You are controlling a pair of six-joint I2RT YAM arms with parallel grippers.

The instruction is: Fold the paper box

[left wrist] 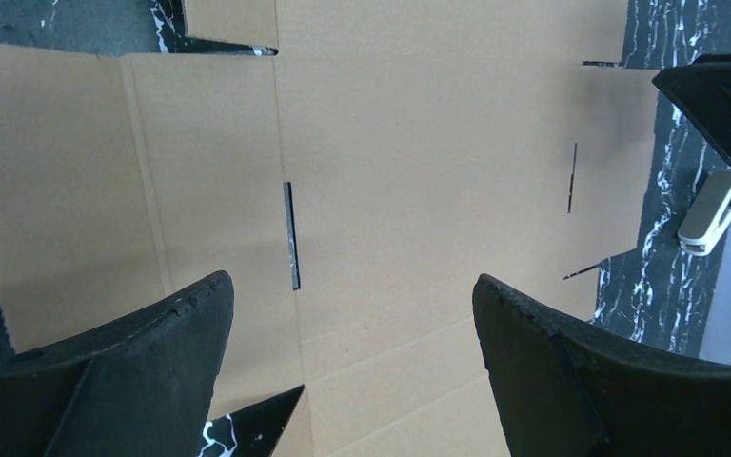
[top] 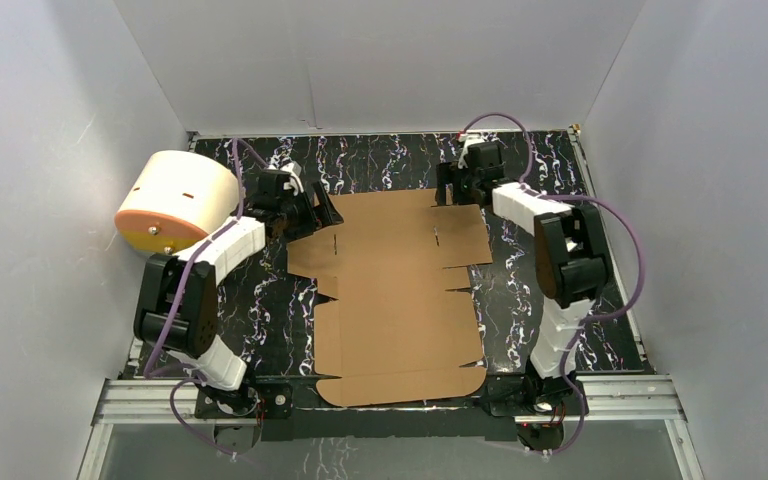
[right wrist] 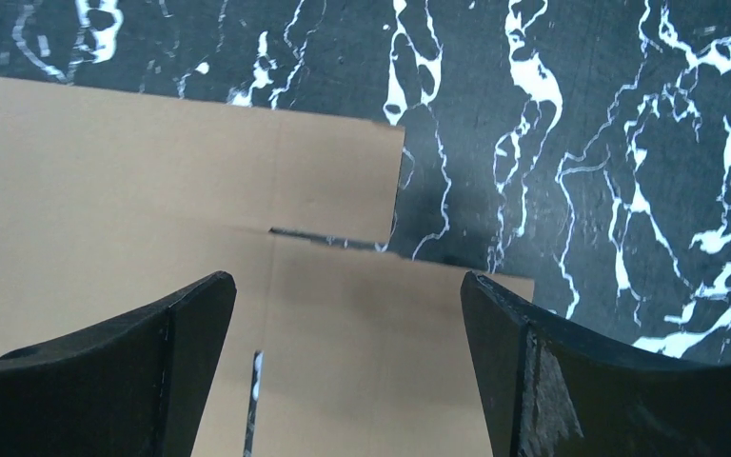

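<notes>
Here's the black, white-veined surface (top: pixel 390 160) spread under both my arms. Lying flat and unfolded on it is the paper box (top: pixel 400 300), a brown die-cut sheet with flaps out to either side. It reaches from my bases right out to both end effectors.

To the outside of my left end effector (left wrist: pixel 352 286), close by that arm, sits a cream-white cylinder (top: pixel 180 195) with an orange face.

The left end effector has its fingers spread wide with nothing between them, and it is poised over the sheet's far left corner. Cardboard fills nearly everything beneath it. The fingertips do not touch the cardboard.

My right end effector (right wrist: pixel 347 278) is likewise gaping and empty, over the far right corner. A flap edge lies under it, with bare surface just ahead and to its right.

Smallest bits: one narrow slot (left wrist: pixel 291 233) is cut in the sheet right below and between my left fingers. A second slot (left wrist: pixel 571 178) sits further along toward the right end effector.
</notes>
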